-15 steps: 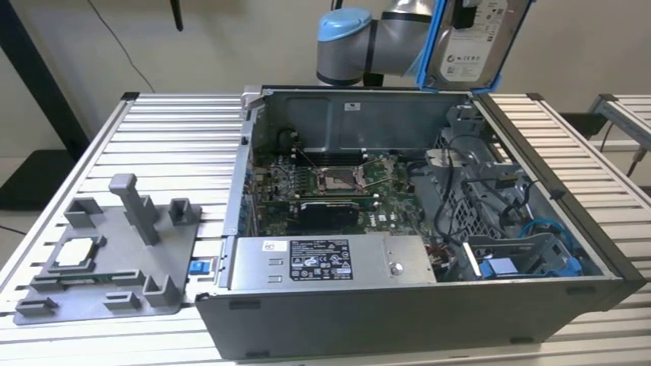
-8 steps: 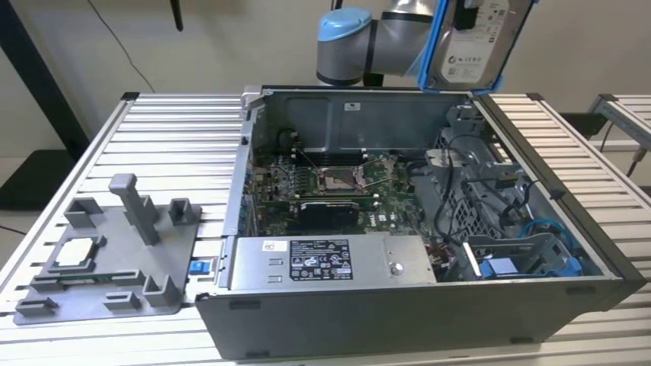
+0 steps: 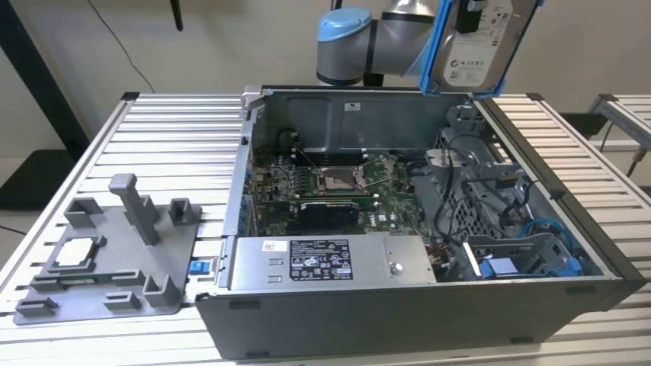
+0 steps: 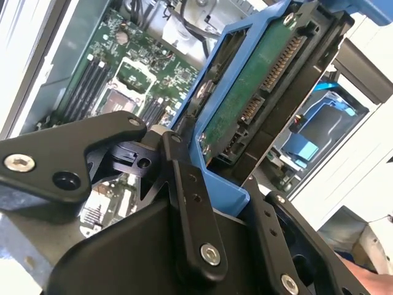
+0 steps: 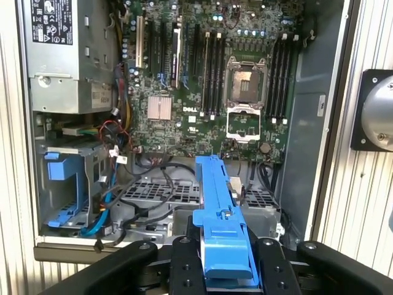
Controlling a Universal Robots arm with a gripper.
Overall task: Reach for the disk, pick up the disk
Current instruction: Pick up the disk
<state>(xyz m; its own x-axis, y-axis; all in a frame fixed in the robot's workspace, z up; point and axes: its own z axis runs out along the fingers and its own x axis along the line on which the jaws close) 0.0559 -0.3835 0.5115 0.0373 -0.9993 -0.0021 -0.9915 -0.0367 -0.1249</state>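
High above the open computer case (image 3: 407,229) on the bench (image 3: 163,137), the gripper (image 5: 226,261) clamps the disk (image 3: 478,46) by its blue bracket.

Bright, even light; soft shadows.

Slatted table (image 3: 173,126): computer case (image 3: 407,305), grey fixture (image 3: 107,263).

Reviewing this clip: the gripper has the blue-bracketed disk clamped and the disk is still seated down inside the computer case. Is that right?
Not quite. The gripper is shut on the disk, but the disk is not seated in the computer case: the exterior view shows it held up above the case's far edge. Both wrist views show it in the gripper, over the open interior.
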